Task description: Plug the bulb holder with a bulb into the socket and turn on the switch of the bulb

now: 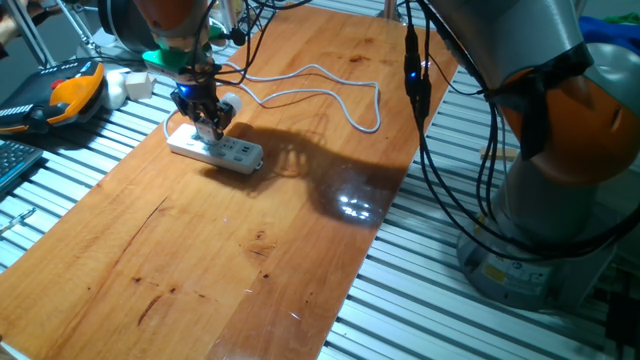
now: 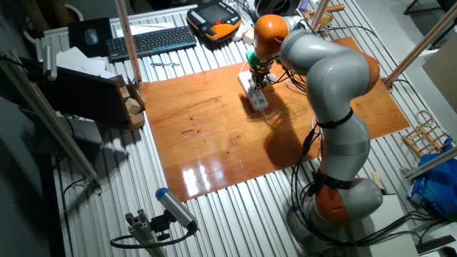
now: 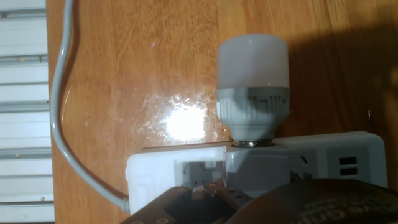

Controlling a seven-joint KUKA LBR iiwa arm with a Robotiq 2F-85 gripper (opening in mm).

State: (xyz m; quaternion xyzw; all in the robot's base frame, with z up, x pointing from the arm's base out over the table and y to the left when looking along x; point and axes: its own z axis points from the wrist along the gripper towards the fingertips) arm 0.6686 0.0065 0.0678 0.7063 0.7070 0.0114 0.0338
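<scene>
Bulb holder (image 3: 255, 163) seated in socket (image 3: 348, 155); bulb (image 3: 253, 65) unlit, switch likely unpressed. Jaws' state: cannot tell.

Keyboard (image 2: 151, 41) beside an orange-black pendant (image 2: 214, 19) (behind the board).

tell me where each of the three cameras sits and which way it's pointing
One fixed view: raised above the table, looking down at a slant along the wooden board at the gripper over the socket; arm base at right.
The other fixed view: high up, looking down on the whole arm and the socket.
Hand view: on the hand, looking down at the bulb, bulb holder and socket; only dark gripper parts show.
All three share the socket.
</scene>
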